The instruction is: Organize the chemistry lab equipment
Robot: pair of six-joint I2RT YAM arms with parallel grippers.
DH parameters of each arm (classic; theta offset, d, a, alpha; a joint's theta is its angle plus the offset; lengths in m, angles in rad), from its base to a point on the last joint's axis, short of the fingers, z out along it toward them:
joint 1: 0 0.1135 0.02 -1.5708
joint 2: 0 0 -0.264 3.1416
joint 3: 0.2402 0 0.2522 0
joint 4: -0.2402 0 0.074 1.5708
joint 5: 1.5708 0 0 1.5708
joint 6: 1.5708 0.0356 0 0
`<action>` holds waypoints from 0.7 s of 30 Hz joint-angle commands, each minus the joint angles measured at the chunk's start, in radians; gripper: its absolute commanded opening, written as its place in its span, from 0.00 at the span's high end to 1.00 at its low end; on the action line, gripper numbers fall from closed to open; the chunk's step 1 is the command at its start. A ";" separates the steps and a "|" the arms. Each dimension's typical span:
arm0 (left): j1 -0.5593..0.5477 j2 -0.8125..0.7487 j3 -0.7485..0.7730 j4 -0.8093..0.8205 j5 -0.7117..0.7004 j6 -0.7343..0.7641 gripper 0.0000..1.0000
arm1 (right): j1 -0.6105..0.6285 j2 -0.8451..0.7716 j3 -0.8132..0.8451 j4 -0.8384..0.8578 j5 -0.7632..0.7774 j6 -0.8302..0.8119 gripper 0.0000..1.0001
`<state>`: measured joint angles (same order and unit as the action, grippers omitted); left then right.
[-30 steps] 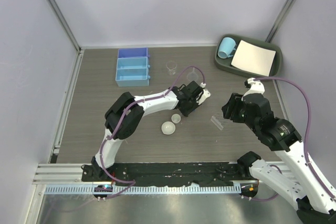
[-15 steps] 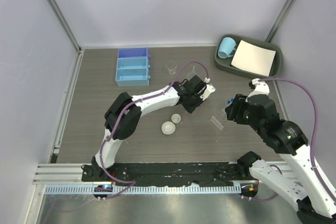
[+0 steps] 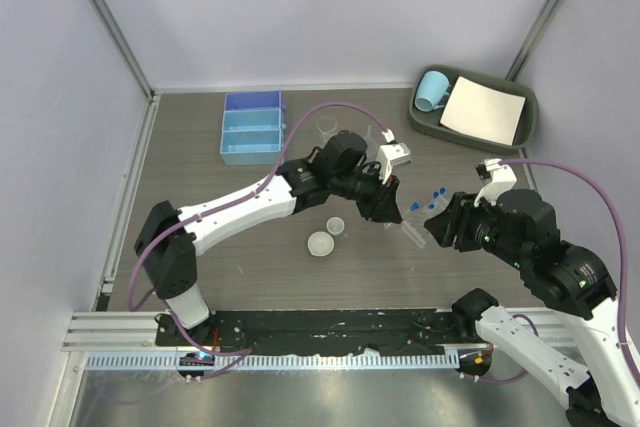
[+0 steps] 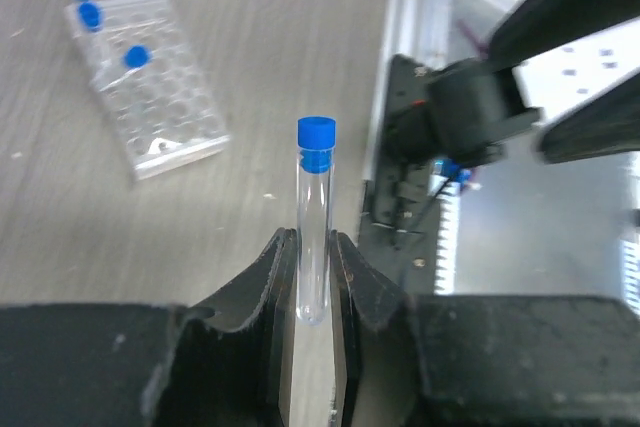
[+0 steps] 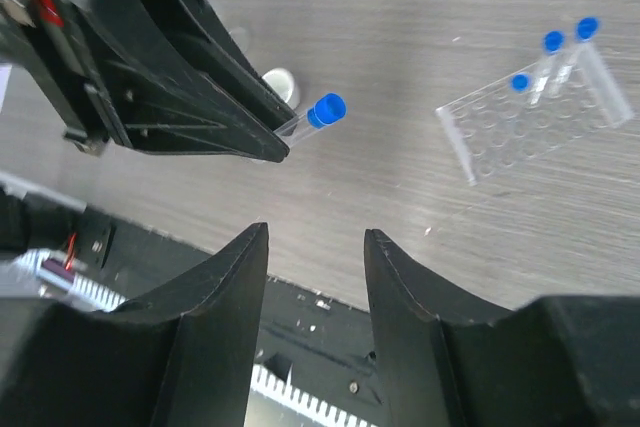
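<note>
My left gripper (image 4: pixel 312 247) is shut on a clear blue-capped tube (image 4: pixel 315 209), which sticks out past its fingers cap first. In the top view this gripper (image 3: pixel 390 209) hangs over mid-table, left of the clear tube rack (image 3: pixel 415 234). The rack (image 4: pixel 150 87) lies flat with three blue-capped tubes (image 4: pixel 135 55) at one end. My right gripper (image 5: pixel 315 235) is open and empty; the held tube's cap (image 5: pixel 325 110) sits ahead of it and the rack (image 5: pixel 530 122) to its right. Two white dishes (image 3: pixel 320 243) rest left of the grippers. A beaker (image 3: pixel 326 130) and a funnel (image 3: pixel 372 137) stand behind.
A blue compartment box (image 3: pixel 252 127) stands at the back left. At the back right a dark green tray (image 3: pixel 425 125) holds a light-blue mug (image 3: pixel 431 90) and a white paper sheet (image 3: pixel 484 110). The black arm mounting rail (image 3: pixel 330 325) runs along the near edge.
My left arm has stretched out and carried the tube rightwards and upwards, towards the rack. My right gripper has drawn back towards the near edge.
</note>
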<state>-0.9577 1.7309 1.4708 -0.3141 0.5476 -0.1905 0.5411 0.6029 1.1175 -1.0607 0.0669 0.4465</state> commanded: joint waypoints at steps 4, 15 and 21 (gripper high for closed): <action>-0.003 -0.163 -0.191 0.334 0.219 -0.201 0.80 | 0.003 -0.051 -0.042 0.050 -0.365 -0.048 0.51; -0.001 -0.261 -0.403 0.584 0.319 -0.335 0.82 | 0.003 -0.052 -0.093 0.162 -0.542 0.021 0.50; -0.001 -0.289 -0.472 0.688 0.373 -0.398 0.82 | 0.003 -0.043 -0.099 0.183 -0.559 0.035 0.51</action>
<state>-0.9573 1.5021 1.0248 0.2184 0.8490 -0.5320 0.5411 0.5503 1.0206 -0.9440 -0.4427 0.4614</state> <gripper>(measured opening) 0.189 0.494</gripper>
